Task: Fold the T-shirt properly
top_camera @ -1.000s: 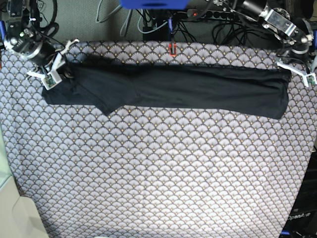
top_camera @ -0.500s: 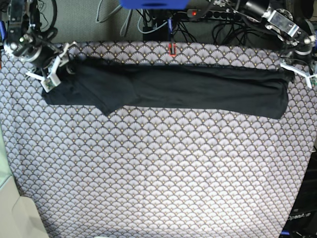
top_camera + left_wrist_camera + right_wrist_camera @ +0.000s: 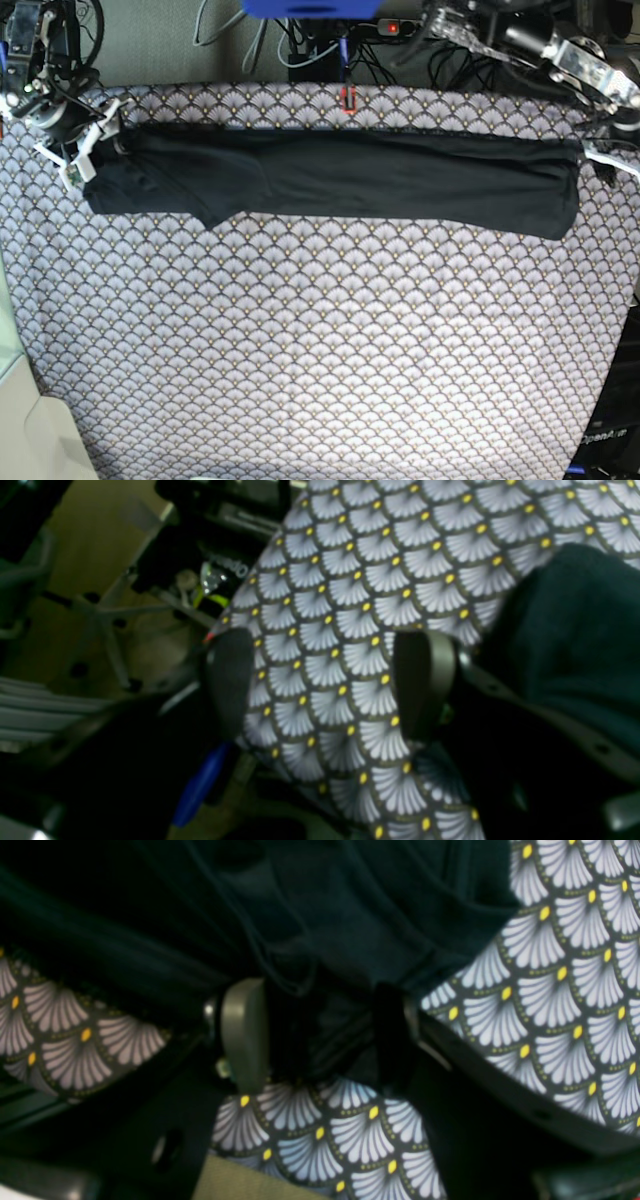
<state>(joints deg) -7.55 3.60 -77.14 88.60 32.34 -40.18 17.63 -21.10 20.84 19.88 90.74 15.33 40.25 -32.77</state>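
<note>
At the far left edge of the patterned tablecloth (image 3: 320, 340) the right gripper (image 3: 82, 150) stands with jaws apart beside the T-shirt (image 3: 340, 180), a long dark band across the far side. Cables (image 3: 300, 40) lie behind the table. At far right, the left gripper (image 3: 325, 685) gapes, empty.

One T-shirt (image 3: 340, 185), one patterned tablecloth (image 3: 320, 340), two end effectors, left (image 3: 325, 685), right (image 3: 320, 1035)

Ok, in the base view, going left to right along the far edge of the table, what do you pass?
Right gripper → T-shirt → left gripper.
</note>
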